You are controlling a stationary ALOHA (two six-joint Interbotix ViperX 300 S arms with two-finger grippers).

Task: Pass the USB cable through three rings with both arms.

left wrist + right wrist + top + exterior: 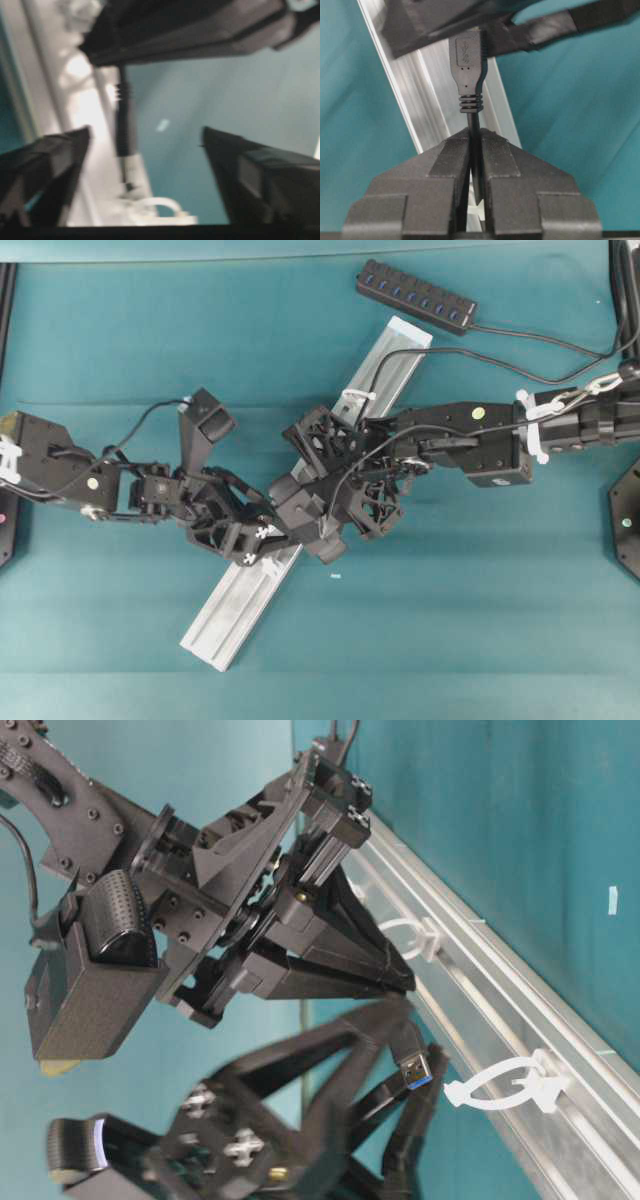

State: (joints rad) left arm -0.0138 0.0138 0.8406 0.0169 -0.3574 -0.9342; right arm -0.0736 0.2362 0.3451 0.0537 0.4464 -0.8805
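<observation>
- Right gripper (475,150) is clenched on the thin black USB cable (468,65) just behind its plug; left gripper (145,150) stands released, jaws wide either side of the plug.
- Plug sits over the long silver aluminium rail (240,605) mid-worktop, long axis roughly along the rail, tip toward the translucent white plastic ring (510,1088) ahead.
- Right arm is nearer the cable.
- Table-level view shows the plug's blue tip just short of that ring; left wrist view is blurred, prob. same ring.

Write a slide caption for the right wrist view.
Right gripper shut on the USB cable just behind its plug, above the aluminium rail.
</observation>
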